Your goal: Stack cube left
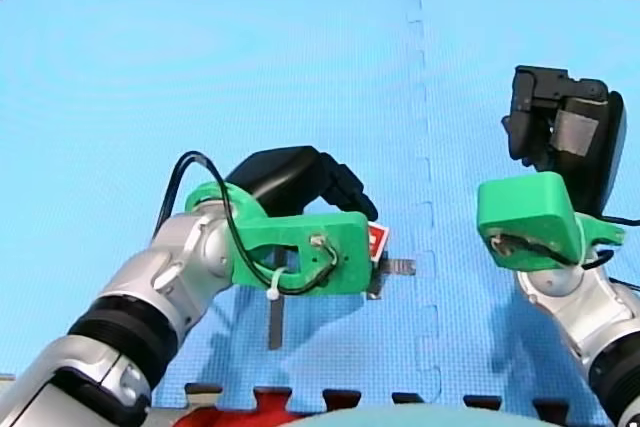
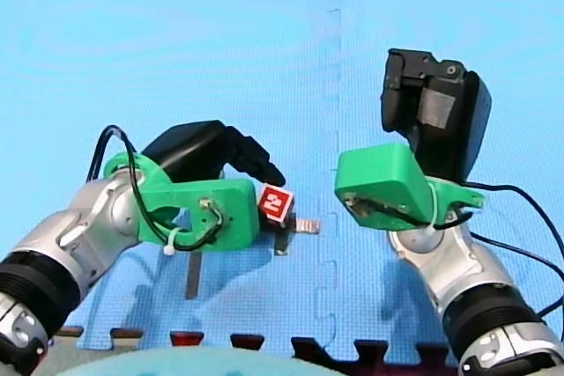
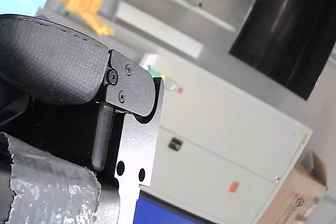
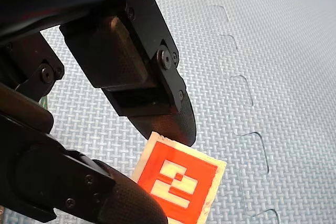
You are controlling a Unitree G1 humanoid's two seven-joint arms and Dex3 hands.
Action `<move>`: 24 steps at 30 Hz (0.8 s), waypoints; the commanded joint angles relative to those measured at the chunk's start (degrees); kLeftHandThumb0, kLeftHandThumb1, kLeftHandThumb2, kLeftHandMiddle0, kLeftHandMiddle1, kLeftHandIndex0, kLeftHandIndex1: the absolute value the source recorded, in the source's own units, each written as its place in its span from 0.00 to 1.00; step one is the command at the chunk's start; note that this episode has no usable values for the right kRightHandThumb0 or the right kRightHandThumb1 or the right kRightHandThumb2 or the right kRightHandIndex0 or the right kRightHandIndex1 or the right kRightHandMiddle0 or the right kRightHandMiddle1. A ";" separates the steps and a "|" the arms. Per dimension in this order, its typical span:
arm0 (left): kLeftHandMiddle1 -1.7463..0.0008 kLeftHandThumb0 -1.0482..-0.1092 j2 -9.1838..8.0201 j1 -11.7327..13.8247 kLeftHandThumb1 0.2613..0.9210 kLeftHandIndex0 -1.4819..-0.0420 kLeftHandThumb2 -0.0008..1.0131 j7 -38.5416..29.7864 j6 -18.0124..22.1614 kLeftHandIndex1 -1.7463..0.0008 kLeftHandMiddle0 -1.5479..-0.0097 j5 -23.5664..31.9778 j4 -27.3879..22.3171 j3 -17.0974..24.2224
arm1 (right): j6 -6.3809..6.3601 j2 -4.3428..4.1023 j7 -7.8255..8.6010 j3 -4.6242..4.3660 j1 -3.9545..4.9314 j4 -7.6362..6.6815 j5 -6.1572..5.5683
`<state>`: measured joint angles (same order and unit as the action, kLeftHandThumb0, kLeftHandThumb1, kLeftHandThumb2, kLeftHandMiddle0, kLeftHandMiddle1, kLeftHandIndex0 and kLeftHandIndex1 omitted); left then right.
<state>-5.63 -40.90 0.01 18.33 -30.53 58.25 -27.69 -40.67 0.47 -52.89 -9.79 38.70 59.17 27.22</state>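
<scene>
A red cube (image 2: 276, 202) with a white marking sits between the black fingers of my left hand (image 2: 256, 165), low over the blue mat near its middle seam. In the second wrist view one fingertip (image 4: 168, 121) presses the cube's (image 4: 181, 179) upper edge and another finger (image 4: 123, 200) covers its lower corner. A green wrist mount hides most of the cube in the first head view, where only a corner (image 1: 377, 243) peeks out. My right hand (image 2: 427, 107) is raised over the mat on the right and holds nothing.
Blue foam mat tiles (image 1: 200, 77) cover the surface, joined by a toothed seam (image 1: 420, 97) down the middle. Grey tape strips (image 2: 295, 228) lie on the mat under the cube. A red tile edge (image 1: 215, 415) shows at the front.
</scene>
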 commanded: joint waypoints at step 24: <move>0.00 0.23 0.21 -0.44 0.75 0.69 0.00 -17.60 -0.54 0.99 0.40 10.11 5.07 5.13 | 0.67 0.63 -0.39 0.29 0.39 -0.08 -0.30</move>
<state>-5.77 -43.40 -15.01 20.42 -19.98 61.36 -22.34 -40.24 1.18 -53.00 -9.72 38.79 59.17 27.11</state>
